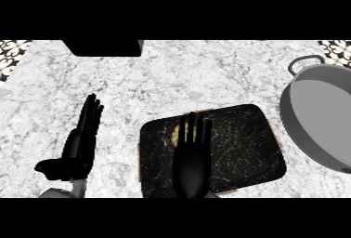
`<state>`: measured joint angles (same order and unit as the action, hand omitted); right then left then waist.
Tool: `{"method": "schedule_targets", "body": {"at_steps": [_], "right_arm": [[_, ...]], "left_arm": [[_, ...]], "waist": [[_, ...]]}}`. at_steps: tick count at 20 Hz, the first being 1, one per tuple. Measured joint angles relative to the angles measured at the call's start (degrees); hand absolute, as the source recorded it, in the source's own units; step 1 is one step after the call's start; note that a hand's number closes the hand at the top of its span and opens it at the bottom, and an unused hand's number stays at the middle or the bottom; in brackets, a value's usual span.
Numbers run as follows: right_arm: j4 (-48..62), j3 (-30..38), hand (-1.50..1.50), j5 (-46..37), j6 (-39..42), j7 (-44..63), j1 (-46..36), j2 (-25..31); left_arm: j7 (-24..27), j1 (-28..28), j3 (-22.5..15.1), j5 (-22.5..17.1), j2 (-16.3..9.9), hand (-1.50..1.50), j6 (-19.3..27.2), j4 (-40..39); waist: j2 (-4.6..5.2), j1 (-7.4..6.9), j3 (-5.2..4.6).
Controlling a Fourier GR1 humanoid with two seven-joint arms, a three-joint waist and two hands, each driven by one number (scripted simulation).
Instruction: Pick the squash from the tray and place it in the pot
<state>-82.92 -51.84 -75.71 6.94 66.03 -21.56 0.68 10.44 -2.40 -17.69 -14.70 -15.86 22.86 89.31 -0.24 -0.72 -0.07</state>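
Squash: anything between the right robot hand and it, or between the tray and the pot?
Nothing visible. The right robot hand hangs open over the tray, covering most of the squash. Only bare counter lies between the tray and the pot. The left robot hand rests off to the side.

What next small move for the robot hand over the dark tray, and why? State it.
Probably lower the right robot hand and curl its fingers round the yellowish squash: the hand is open above the square black marbled tray, mostly hiding the squash, and the grey metal pot waits right.
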Motion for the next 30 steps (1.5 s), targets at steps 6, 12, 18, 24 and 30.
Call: {"method": "schedule_targets", "body": {"at_steps": [6, 12, 18, 24, 30], "right_arm": [[2.76, 1.01, 1.50, 0.05, -1.11, -1.50, -1.15, -0.33], [5.19, 0.28, 1.50, -4.47, -2.03, -2.95, -4.33, -0.67], [7.48, 6.92, 1.50, -4.08, -3.91, -3.57, -6.59, 0.97], [10.41, 31.86, 1.50, 2.94, -6.30, -2.30, -8.30, 5.89], [17.76, 51.52, 1.50, 5.93, -7.67, -1.37, -14.55, 12.67]], "left_arm": [[-0.53, -0.48, 1.24, 0.67, 0.64, 0.00, -0.74, -0.46], [-1.19, 0.37, 1.91, 1.47, 0.96, 0.00, -1.57, 0.54], [-0.73, 0.63, 2.89, 2.18, 1.53, 0.00, -2.22, 0.33], [-0.29, 0.88, 4.04, 2.01, 1.65, 0.00, -1.27, 1.01], [0.04, 0.43, 3.24, 2.23, 2.00, 0.00, -1.69, 1.62]], "waist": [[-0.16, 0.25, -0.01], [-0.30, 0.24, -0.01], [-0.04, 0.51, 0.08], [2.10, 3.64, 0.72], [3.44, 0.93, 0.51]]}}
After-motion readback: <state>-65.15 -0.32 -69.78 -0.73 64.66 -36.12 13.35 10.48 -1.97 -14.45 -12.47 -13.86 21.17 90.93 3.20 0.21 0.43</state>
